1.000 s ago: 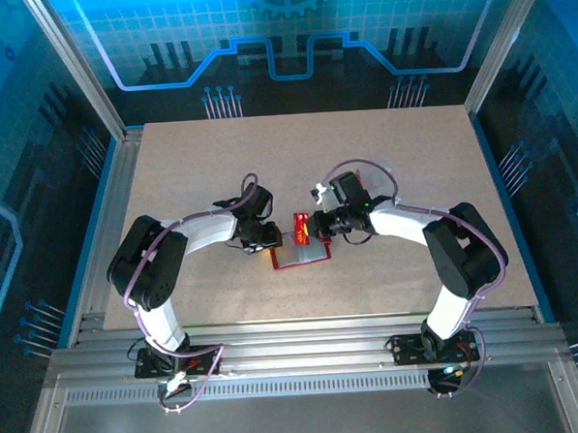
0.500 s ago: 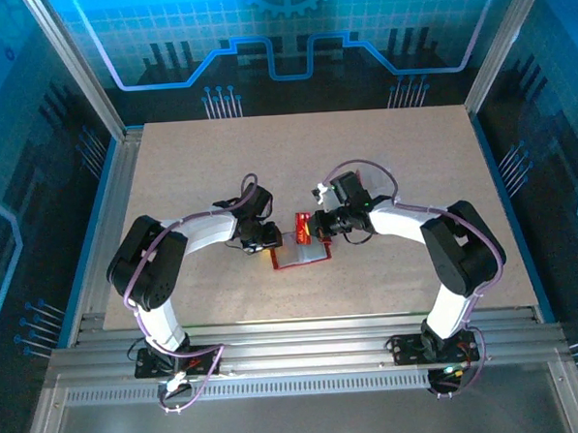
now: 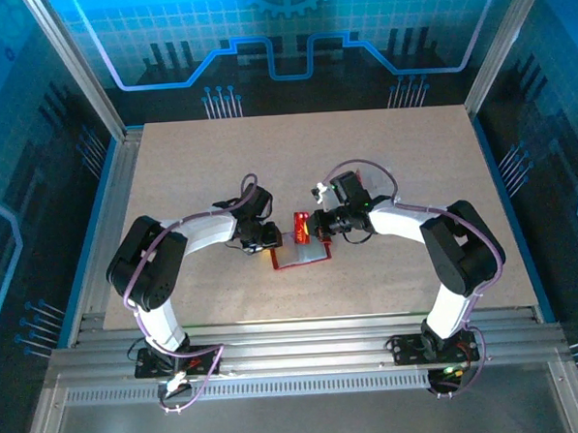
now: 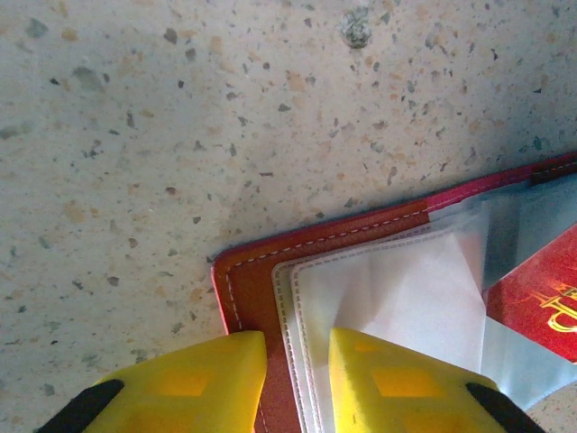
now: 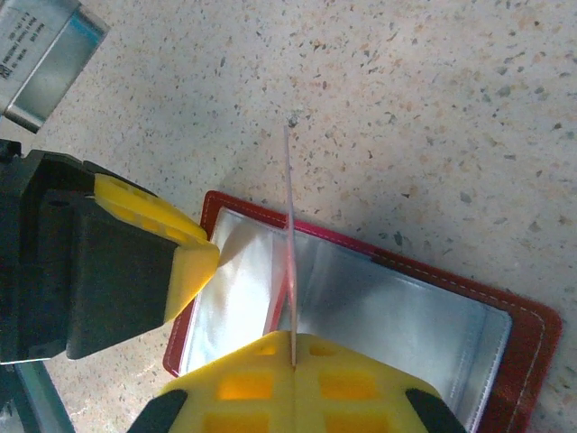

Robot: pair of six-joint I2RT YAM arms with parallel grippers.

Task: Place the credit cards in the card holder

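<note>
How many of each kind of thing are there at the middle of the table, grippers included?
Card holder: 1
Credit card: 1
Grippers: 2, left gripper, right gripper
Total: 4

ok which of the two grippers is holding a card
The right gripper: it is shut on a thin card standing edge-on over the open card holder. The left gripper sits at the holder's corner, with no card.
</note>
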